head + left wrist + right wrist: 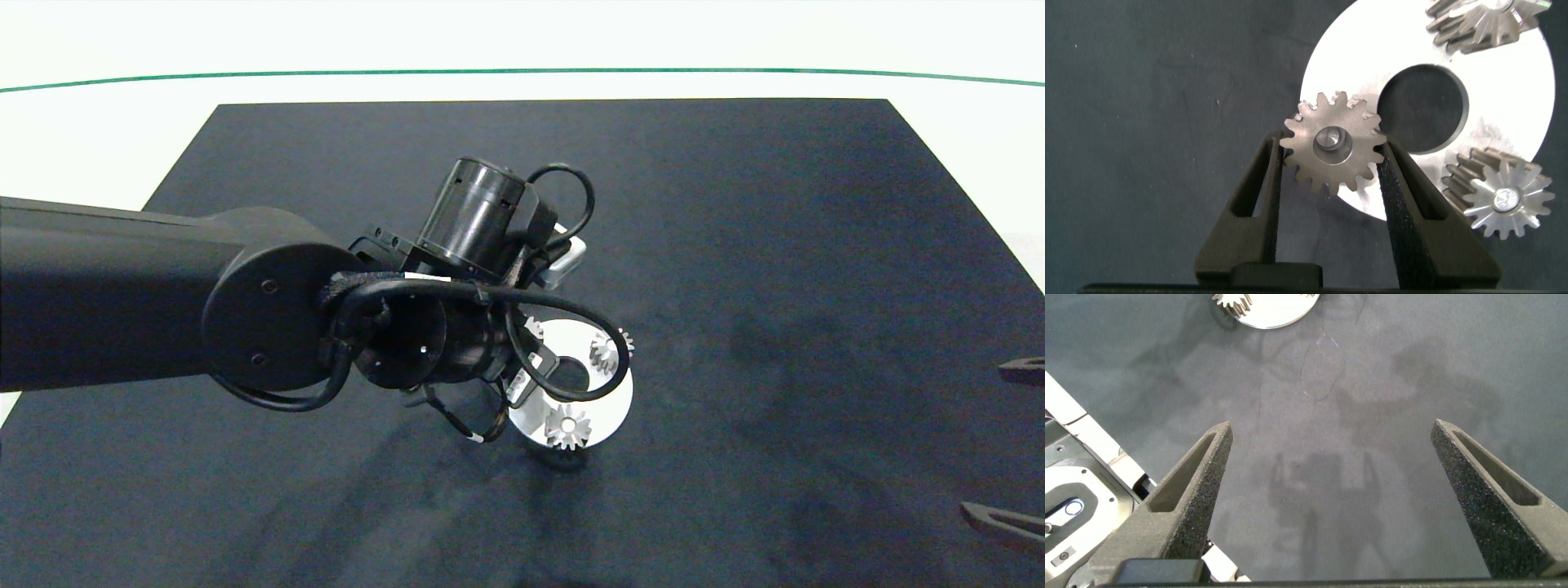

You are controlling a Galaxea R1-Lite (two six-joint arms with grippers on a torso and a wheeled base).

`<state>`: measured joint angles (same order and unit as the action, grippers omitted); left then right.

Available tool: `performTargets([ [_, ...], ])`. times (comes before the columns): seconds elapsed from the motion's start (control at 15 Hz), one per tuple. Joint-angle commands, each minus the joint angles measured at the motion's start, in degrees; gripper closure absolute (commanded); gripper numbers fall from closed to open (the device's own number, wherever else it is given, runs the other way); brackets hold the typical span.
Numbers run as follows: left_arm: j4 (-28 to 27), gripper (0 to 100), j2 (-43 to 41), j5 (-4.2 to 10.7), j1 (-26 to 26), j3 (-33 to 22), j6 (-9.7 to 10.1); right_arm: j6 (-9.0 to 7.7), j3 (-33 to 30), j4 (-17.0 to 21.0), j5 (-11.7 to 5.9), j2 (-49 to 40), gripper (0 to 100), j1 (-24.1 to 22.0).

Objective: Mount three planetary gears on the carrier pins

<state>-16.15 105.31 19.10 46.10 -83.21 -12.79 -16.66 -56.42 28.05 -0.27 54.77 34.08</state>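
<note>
The left gripper stands over the flat white round disc, its two grey fingers closed on a small silver metal spur gear held above a pale pin at the disc's rim. Two more identical silver gears sit on the disc, either side of its large centre hole. The right gripper hangs well apart from the disc over the dark mat, fingers spread wide and empty.

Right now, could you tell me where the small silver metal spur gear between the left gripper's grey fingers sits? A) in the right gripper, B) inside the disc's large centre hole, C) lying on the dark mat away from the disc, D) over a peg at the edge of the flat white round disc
D: in the left wrist view the small silver metal spur gear sits between the left gripper's fingers at the rim of the flat white round disc, a peg end showing in its bore.
</note>
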Motion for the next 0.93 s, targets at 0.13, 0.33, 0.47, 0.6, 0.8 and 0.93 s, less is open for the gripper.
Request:
performTargets([
  [0.13, 0.0, 100, 0.4, 0.15, -0.1, -0.2, -0.13, -0.12, 0.0, 0.2, 0.0, 0.2, 0, 0.1],
  [0.33, 0.9, 100, 1.1, 0.15, -0.1, -0.2, -0.31, -0.12, 0.3, 0.2, 0.0, 0.2, 0, 0.1],
  [0.47, 0.9, 100, 1.1, 0.15, -0.2, -0.2, -0.57, -0.12, 0.3, 0.2, 0.0, 0.2, 0, 0.1],
  [0.6, 0.9, 100, 0.9, 0.15, -0.5, -0.1, -0.57, -0.12, 0.3, 0.2, 0.0, 0.6, 0, 0.1],
  [0.8, 0.9, 100, 0.4, 0.15, -0.5, 0.2, -0.66, -0.12, 0.4, 0.2, 0.0, 0.6, 0, 0.1],
  [0.93, 0.9, 100, -0.1, 0.15, -0.8, 0.2, -0.66, -0.12, 0.5, 0.2, 0.0, 0.5, 0, 0.3],
])
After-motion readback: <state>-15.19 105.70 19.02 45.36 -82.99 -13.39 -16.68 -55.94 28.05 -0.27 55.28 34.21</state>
